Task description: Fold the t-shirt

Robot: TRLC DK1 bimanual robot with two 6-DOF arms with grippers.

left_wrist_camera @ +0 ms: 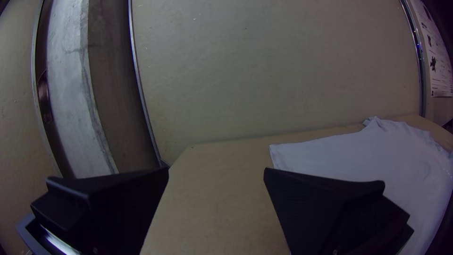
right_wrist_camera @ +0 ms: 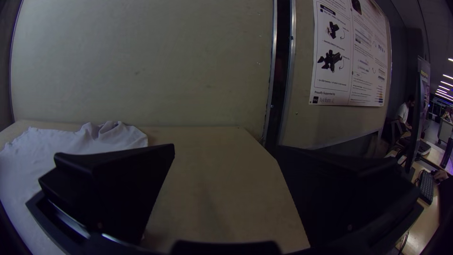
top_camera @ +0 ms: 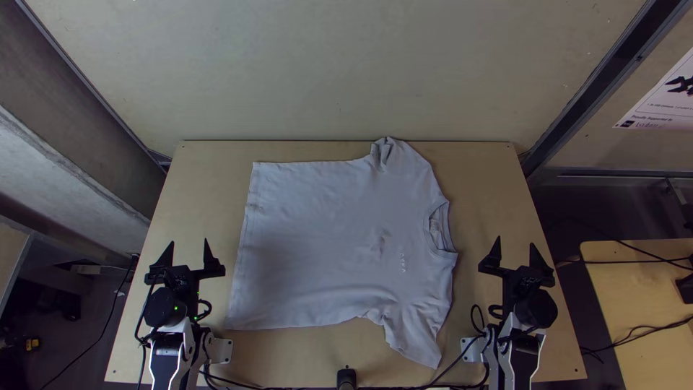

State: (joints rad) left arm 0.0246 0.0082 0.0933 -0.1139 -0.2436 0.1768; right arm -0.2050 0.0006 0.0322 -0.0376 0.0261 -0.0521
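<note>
Pale wooden table point(top_camera: 198, 188), smooth, straight-edged, before plain beige wall panel point(top_camera: 346, 72). One white short-sleeved cotton-looking t-shirt point(top_camera: 325, 238) on table's middle, spread unfolded, softly wrinkled; hem towards left arm, ribbed round collar point(top_camera: 439, 225) towards right arm. Far sleeve point(top_camera: 393, 155) bunched, reaching table's far edge; near sleeve point(top_camera: 415, 332) creased, slanting towards near edge. Two grippers, fingers flat, wide, black: left gripper point(top_camera: 189, 254) beside shirt's hem, pincer spread apart, nothing between; right gripper point(top_camera: 515, 253) beside collar side, likewise parted, holding nothing.
</note>
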